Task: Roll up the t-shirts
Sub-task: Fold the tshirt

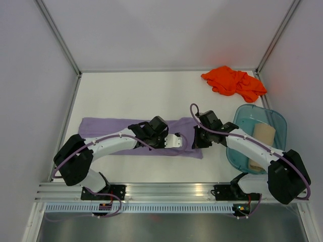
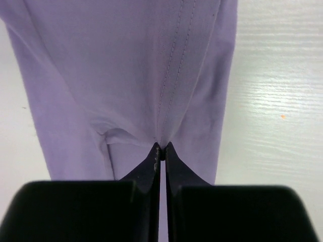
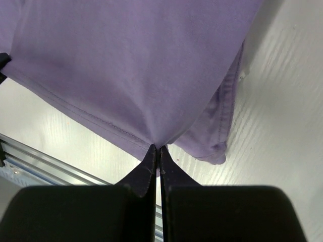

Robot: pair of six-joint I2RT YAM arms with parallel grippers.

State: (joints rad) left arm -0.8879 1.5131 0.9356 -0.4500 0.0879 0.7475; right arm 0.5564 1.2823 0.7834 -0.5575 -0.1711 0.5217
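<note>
The lavender t-shirt [image 1: 106, 128] lies on the white table as a long folded strip, its right end between the two arms. My left gripper [image 1: 180, 142] is down on that right end and shut on a pinch of the lavender t-shirt [image 2: 126, 65] beside a stitched seam, tips together [image 2: 161, 149]. Just to the right, my right gripper [image 1: 195, 142] is shut on the hem edge of the lavender t-shirt [image 3: 136, 60], tips closed [image 3: 158, 148]. The orange-red t-shirt [image 1: 233, 81] lies crumpled at the back right. The tan t-shirt [image 1: 263, 134] sits in the tub.
A translucent teal plastic tub [image 1: 280, 121] stands at the right, partly under the right arm. White walls enclose the table [image 1: 141, 96] on three sides. An aluminium rail [image 1: 171, 189] runs along the near edge.
</note>
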